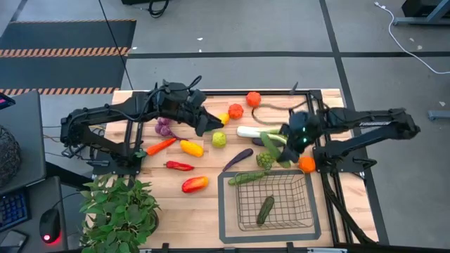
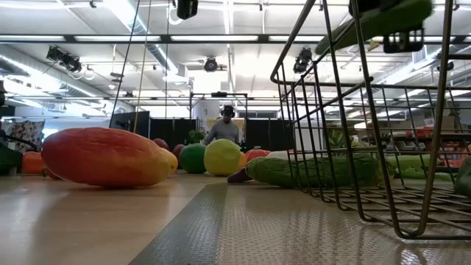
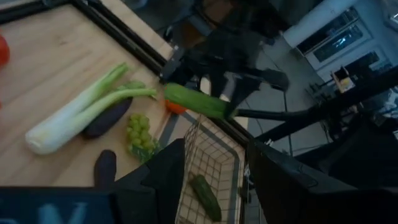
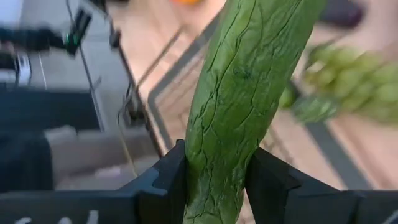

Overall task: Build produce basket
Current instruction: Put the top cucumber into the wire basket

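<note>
The wire basket (image 1: 271,204) stands at the table's near right with one cucumber (image 1: 265,209) inside; another cucumber (image 1: 246,178) lies against its far left corner. My right gripper (image 1: 292,138) hangs over the table just beyond the basket's far edge, shut on a third cucumber (image 1: 273,145) (image 3: 196,101). My left gripper (image 3: 217,186) (image 1: 209,125) hovers open near the lime (image 1: 219,139) and lemon (image 1: 223,118), with nothing between its fingers. The leek (image 1: 249,131), eggplant (image 1: 237,159) and green grapes (image 1: 265,160) lie on the wood between them. My right gripper pinches the cucumber between its two fingers (image 4: 168,180) on the sides of its near end (image 4: 214,168). The rest of it sticks out forward past the fingertips. The gripper slants down from the table's right. The cucumber (image 2: 368,26) is lifted clear and tilted.
Toward the left lie purple grapes (image 1: 164,128), a carrot (image 1: 160,146), a yellow pepper (image 1: 191,147), a red chili (image 1: 178,166) and a red-orange pepper (image 1: 195,184). Two tomatoes (image 1: 235,110) sit at the far edge, an orange (image 1: 306,164) beside the basket, a potted plant (image 1: 119,207) at the near left.
</note>
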